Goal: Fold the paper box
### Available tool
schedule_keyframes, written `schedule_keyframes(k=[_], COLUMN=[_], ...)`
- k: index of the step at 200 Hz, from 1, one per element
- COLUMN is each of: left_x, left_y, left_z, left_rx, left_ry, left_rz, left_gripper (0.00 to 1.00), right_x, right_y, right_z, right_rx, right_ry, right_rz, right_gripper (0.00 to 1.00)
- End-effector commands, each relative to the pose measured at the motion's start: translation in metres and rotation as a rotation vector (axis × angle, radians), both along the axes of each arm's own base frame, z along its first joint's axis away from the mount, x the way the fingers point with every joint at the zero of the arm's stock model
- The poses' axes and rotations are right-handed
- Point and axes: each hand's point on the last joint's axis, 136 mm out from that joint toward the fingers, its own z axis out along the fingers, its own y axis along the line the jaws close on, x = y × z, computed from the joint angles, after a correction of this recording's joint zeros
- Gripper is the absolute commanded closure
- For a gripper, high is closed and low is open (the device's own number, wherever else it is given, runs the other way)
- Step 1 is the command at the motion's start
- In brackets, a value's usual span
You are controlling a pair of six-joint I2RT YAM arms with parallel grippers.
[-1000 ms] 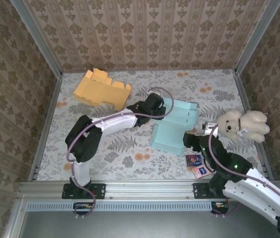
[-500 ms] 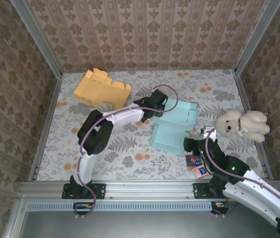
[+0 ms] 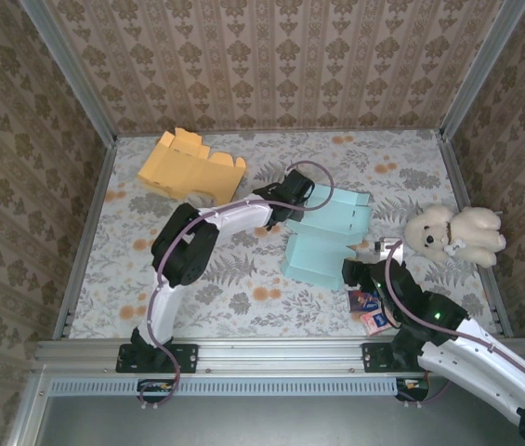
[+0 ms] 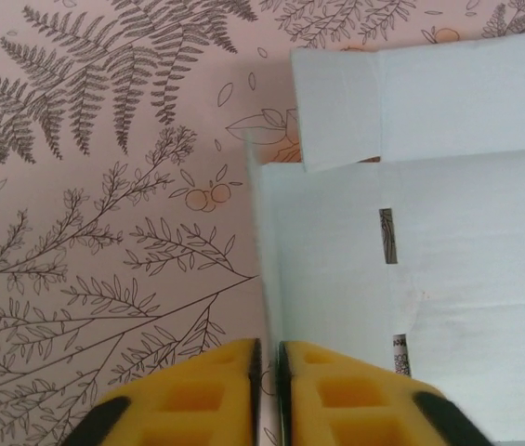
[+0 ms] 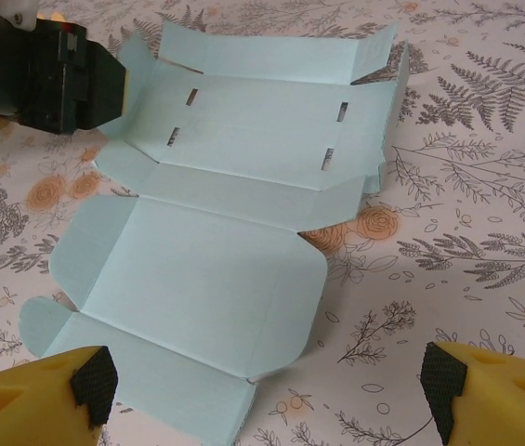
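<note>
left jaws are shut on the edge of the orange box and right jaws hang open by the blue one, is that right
Not quite. The left jaws are shut on an edge flap of the light blue box, not the orange box, which lies apart at the far left. The left wrist view shows the pinch. The right jaws do hang open by the blue one.

1. My top camera looks down on the paper box (image 3: 322,243) from high, behind its near side.
2. My left wrist camera points down at a slant, tight over its left edge.
3. My right wrist camera looks low across it; all three share it.
</note>
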Motion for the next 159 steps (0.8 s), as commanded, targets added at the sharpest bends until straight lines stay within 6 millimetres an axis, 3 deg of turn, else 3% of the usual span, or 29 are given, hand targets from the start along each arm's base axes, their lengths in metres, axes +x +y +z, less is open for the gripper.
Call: schedule_keyframes(k=[1, 25, 58, 76, 103, 117, 135, 159], left_x=[0.004, 0.003, 0.001, -0.003, -0.009, -0.016, -0.023, -0.043], left_y=[-0.006, -0.005, 0.01, 0.033, 0.082, 0.111, 0.141, 0.16], left_z=[0.007, 0.018, 0.054, 0.072, 0.096, 0.094, 0.102, 0.113], left_rx=[-0.031, -0.089, -0.257, -0.334, -0.429, -0.452, -0.485, -0.508], left_ry=[-0.007, 0.0, -0.027, -0.068, -0.168, -0.219, -0.301, -0.428], left_rz=[0.001, -0.006, -0.008, 0.007, 0.053, 0.09, 0.114, 0.052], left_gripper=[1.0, 1.0, 1.0, 1.0, 1.0, 1.0, 1.0, 1.0], right_x=[0.0, -0.001, 0.0, 0.005, 0.014, 0.019, 0.031, 0.052], right_y=[0.001, 0.0, -0.001, 0.003, 0.014, 0.023, 0.036, 0.063], right_z=[0.0, -0.001, -0.002, 0.0, 0.0, 0.004, 0.021, 0.057], right_rx=[0.023, 0.014, -0.023, -0.03, -0.037, -0.037, -0.028, -0.053], right_ry=[-0.008, -0.006, -0.013, -0.04, -0.054, -0.057, -0.089, -0.142], right_rz=[0.0, 0.0, 0.017, 0.03, 0.056, 0.081, 0.108, 0.177], right_gripper=[0.12, 0.12, 0.12, 0.12, 0.15, 0.15, 0.16, 0.2])
